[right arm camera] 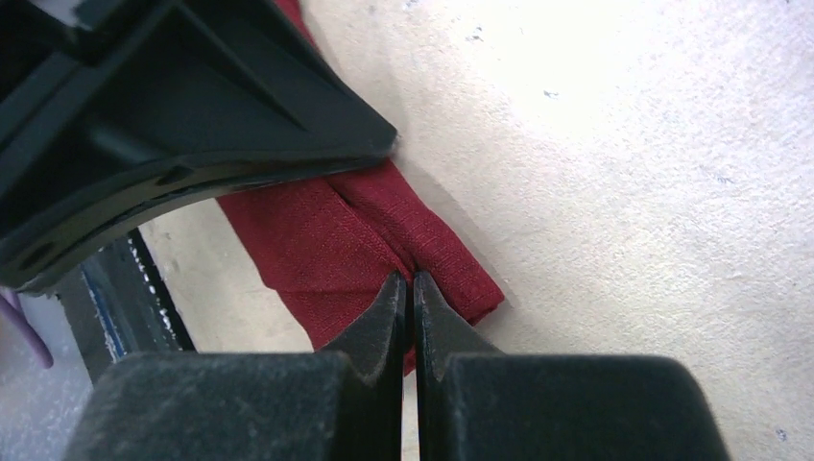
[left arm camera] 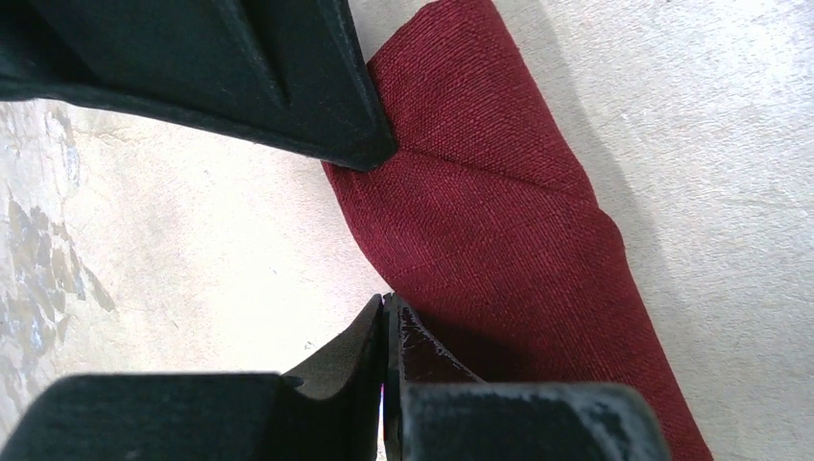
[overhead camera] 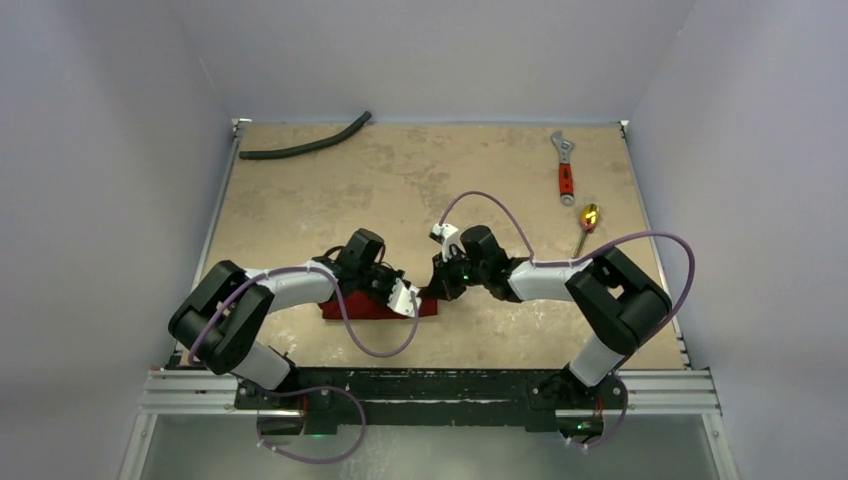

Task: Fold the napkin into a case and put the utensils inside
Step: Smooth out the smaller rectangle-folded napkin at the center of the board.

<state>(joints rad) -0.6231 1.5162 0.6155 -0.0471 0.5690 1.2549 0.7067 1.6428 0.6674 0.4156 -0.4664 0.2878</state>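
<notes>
The napkin (overhead camera: 375, 310) is a dark red cloth folded into a narrow strip, lying near the table's front edge between the two arms. My left gripper (overhead camera: 405, 297) is shut, with its tips (left arm camera: 386, 303) at the long edge of the napkin (left arm camera: 499, 221), where a diagonal fold shows. My right gripper (overhead camera: 440, 286) is shut, with its tips (right arm camera: 411, 279) pinching a crease at the napkin's (right arm camera: 317, 230) short right end. One gold utensil (overhead camera: 588, 218) with a spoon-like bowl and thin handle lies far right. No other utensils are in view.
A red-handled silver wrench (overhead camera: 565, 168) lies at the back right, just beyond the gold utensil. A black hose (overhead camera: 305, 147) lies along the back left edge. Metal rails border the table's left, right and near edges.
</notes>
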